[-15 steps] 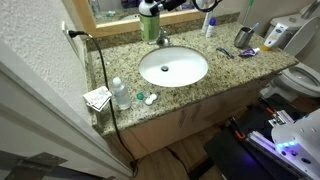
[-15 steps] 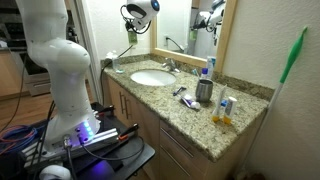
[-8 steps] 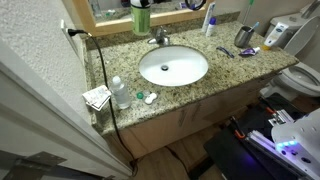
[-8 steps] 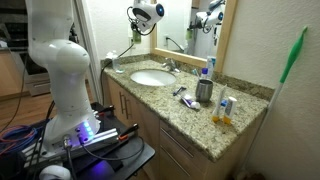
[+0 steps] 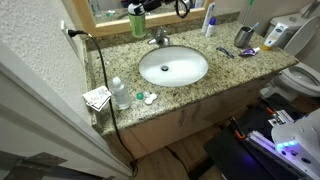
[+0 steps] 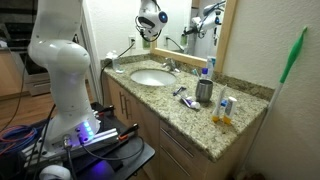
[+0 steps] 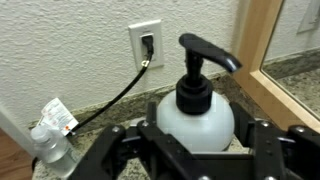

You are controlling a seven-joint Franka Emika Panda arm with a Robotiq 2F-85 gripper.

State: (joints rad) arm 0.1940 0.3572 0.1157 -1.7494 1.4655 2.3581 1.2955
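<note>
My gripper [image 7: 197, 142] is shut on a pump soap dispenser [image 7: 195, 115] with a pale round body and a black pump head. Its fingers [image 7: 262, 140] press the body from both sides. In both exterior views the dispenser [image 5: 137, 10] hangs in the air above the back left of the granite counter [image 5: 230, 66], in front of the mirror. It is well above the white oval sink [image 5: 173, 66] and the faucet [image 5: 160, 38]. The gripper [image 6: 149, 30] hangs from the arm above the sink [image 6: 152, 77].
A black cord [image 5: 100, 70] runs from the wall outlet [image 7: 146, 45] across the counter's left end. A small water bottle [image 5: 120, 93] and papers stand there. A metal cup [image 5: 243, 37] and toiletries sit right of the sink. The wooden mirror frame [image 7: 262, 50] lies close behind.
The arm has carried the dispenser downward and toward the wall outlet, away from the faucet. The grip on it has stayed the same.
</note>
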